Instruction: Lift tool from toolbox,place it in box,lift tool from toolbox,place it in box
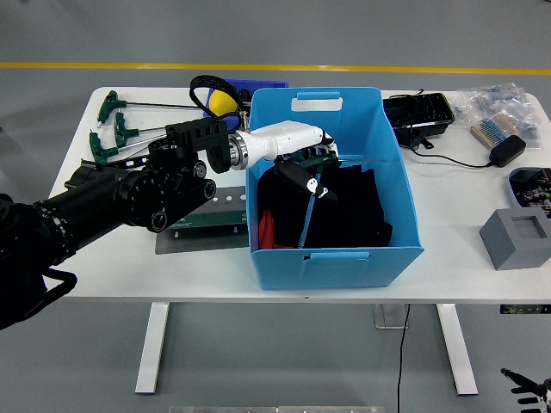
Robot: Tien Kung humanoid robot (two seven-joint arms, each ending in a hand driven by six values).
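- The robot's left hand (301,159), white-shelled with black fingers, reaches in from the left over the near-left wall of the open blue plastic box (331,185) and hangs inside it, above the dark contents.
- Its fingers are relaxed and slightly spread, pointing down and to the right; they still hold a tool, just starting to let go.
- A slim tool with a green T-shaped handle and a long thin metal shaft (357,159) is in the hand, above the box's contents, the shaft running toward the box's right wall; its handle is between the fingers and thumb.
- The box's floor is covered by black fabric-like material (340,206), with a red item (265,231) showing at the lower left corner and the thin metal shaft of another tool running down across the black.
- Several more green T-handled hex keys (112,129) lie on the white table (456,232) at its far-left corner, well apart from the hand.
- A flat dark green tool holder plate (211,219) lies on the table beside the box's left wall, partly under the black left arm.
- A yellow ball-like item (217,95) sits behind the arm near the box's far-left corner.
- To the right of the box: a black tray (417,112), a black adapter with cable (505,151), and a grey foam block (516,237).
- The right hand's black fingers show at the lower right corner of the view.
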